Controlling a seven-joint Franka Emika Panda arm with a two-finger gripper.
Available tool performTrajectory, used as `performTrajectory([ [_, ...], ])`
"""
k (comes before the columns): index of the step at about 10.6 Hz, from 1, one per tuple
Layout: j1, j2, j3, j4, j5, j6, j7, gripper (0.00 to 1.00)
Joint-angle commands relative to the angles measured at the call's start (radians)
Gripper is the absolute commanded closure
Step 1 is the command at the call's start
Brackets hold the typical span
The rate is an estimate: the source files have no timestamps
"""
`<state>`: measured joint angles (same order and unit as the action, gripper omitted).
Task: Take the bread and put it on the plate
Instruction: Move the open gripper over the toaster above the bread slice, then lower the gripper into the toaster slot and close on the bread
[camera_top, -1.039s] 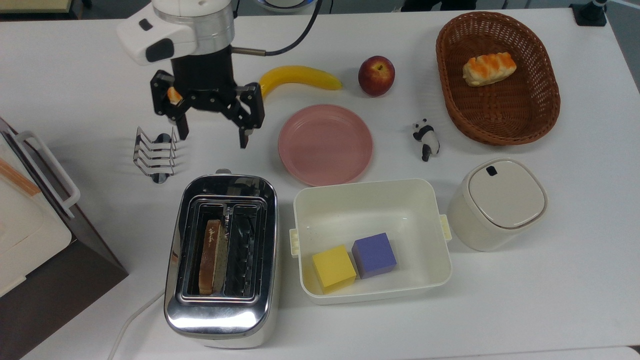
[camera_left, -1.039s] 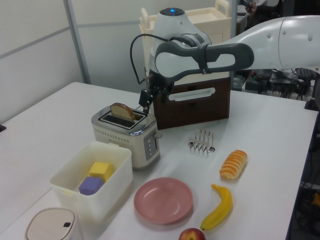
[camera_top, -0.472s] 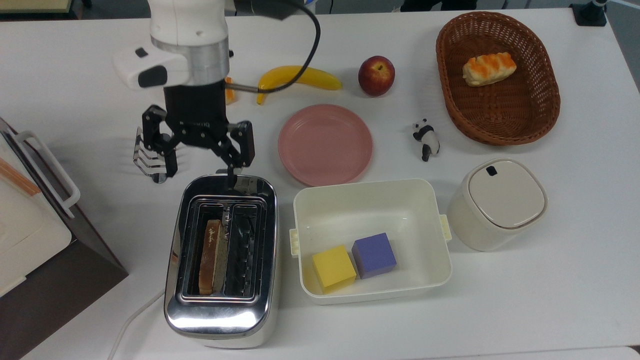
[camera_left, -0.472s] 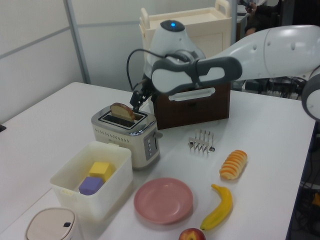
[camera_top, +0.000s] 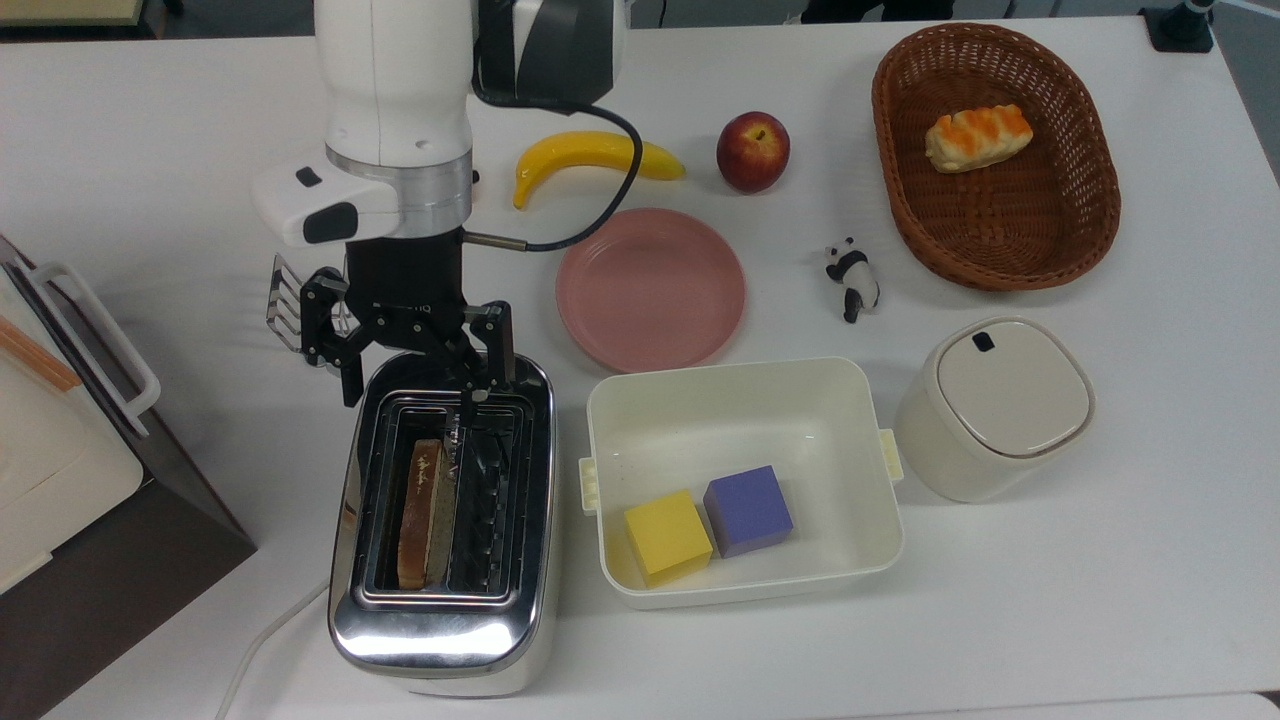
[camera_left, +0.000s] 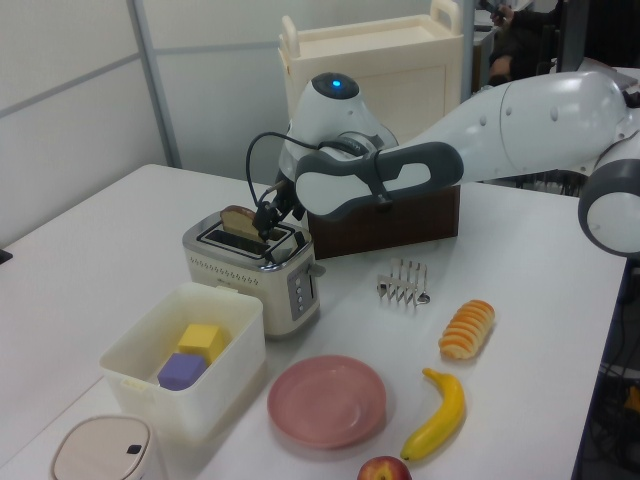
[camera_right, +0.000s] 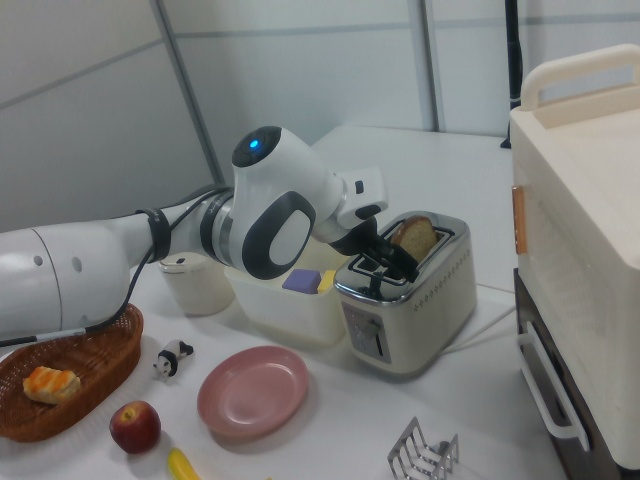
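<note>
The bread (camera_top: 423, 512) stood on edge in the toaster (camera_top: 445, 520)'s left slot in the top view, its rounded top poking out; you had the gripper (camera_top: 428, 375) over the far end, jaws wide and empty; judged light, soft, crushable; pinch the faces gently.

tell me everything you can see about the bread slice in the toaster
The bread is a flat tan, speckled slice with a darker brown crust and rounded top. It stands on edge in the slot of the shiny metal toaster on the top view's left, its top poking above the slot. The open gripper hovers near the toaster's far end, not touching it.
</note>
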<state>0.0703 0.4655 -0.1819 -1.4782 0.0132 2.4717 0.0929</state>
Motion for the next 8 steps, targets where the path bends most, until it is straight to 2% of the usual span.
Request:
performTrajectory([
  [1,0.011,0.039,-0.004,0.016,-0.067,0.085,0.117,0.12],
  [2,0.013,0.050,-0.004,0.016,-0.096,0.093,0.164,0.19],
  [4,0.013,0.053,0.001,0.024,-0.145,0.092,0.214,0.39],
  [6,0.017,0.051,0.002,0.026,-0.145,0.092,0.225,0.75],
  [7,0.019,0.051,0.002,0.026,-0.144,0.092,0.231,0.76],
  [8,0.020,0.051,0.002,0.024,-0.145,0.092,0.240,0.83],
])
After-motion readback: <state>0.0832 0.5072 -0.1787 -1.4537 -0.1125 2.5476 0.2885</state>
